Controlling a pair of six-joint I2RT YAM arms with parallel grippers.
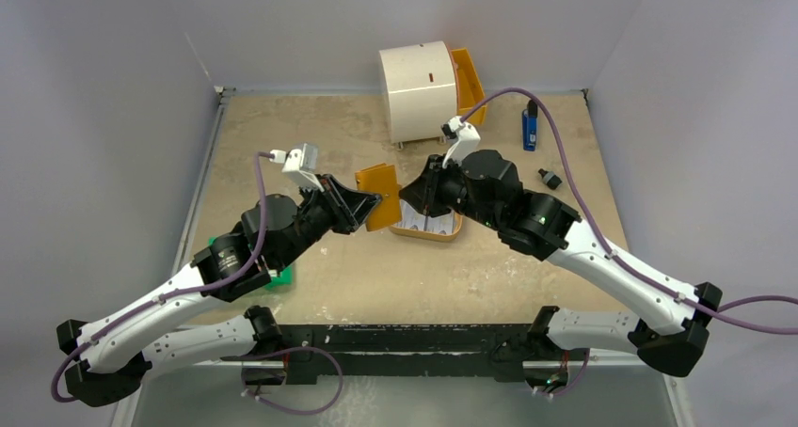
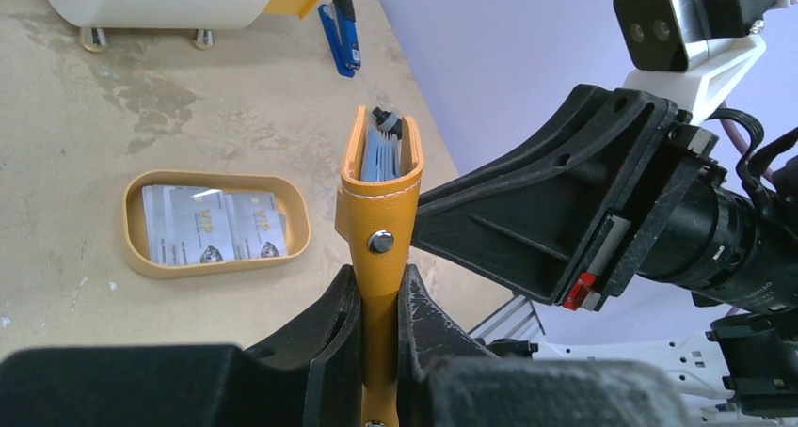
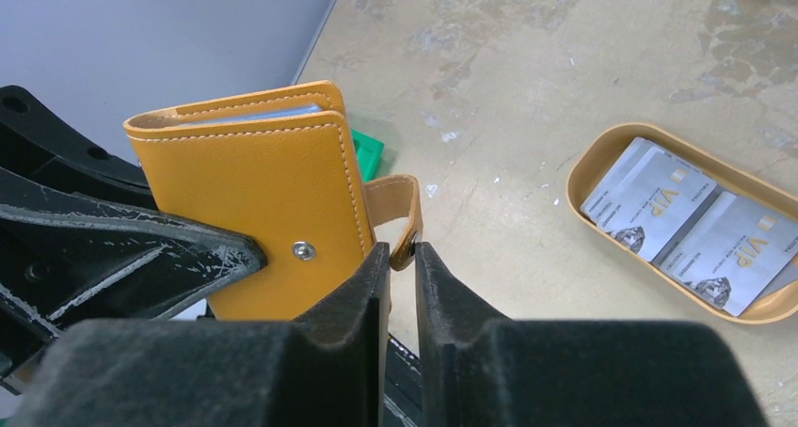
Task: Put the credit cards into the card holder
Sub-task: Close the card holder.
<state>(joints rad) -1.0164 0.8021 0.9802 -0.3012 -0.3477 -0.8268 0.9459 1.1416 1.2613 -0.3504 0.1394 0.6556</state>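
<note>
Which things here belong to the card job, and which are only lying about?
For the job:
- card holder, in the left gripper's jaws
- its strap, at the right gripper
- credit cards
- oval tray holding them

Lying about:
- white drum
- orange bin beside it
- blue object
- small black item
- green item

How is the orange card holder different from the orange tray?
The card holder stands upright in the air, pinched by the left claw; the tray lies flat on the table. The card holder's cards stand tucked inside, only edges showing; the tray's cards lie flat, faces up. Both are tan-orange and hold cards.
</note>
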